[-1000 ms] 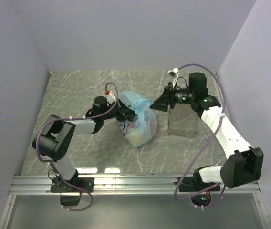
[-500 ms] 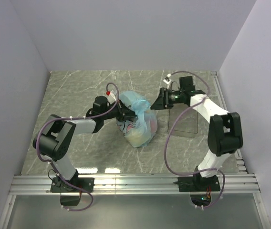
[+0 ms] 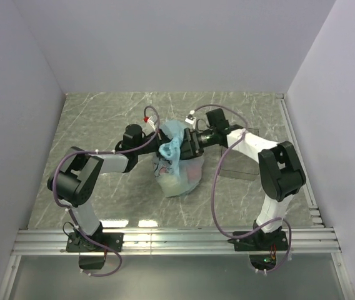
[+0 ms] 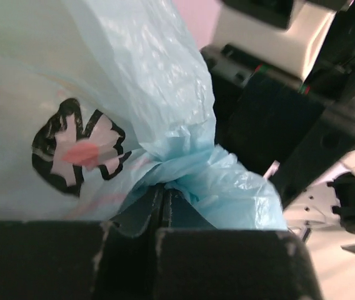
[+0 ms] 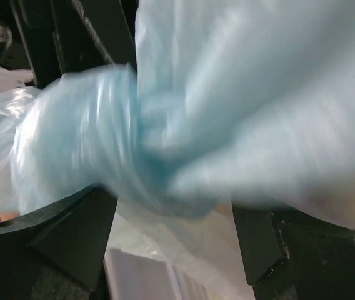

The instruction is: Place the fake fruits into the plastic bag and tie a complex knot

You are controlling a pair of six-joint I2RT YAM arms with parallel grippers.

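Left gripper (image 4: 164, 201): jaws pinching the plastic bag (image 3: 179, 174) at its neck. Right gripper (image 5: 172, 219), at three o'clock: jaws spread — flimsy, slippery film, probably best gripped at the bunched twist.

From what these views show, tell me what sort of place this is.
Probably a robot lab test cell: plain walls boxing in a marbled table, left arm and right arm mounted at a metal rail, staged plastic bag.
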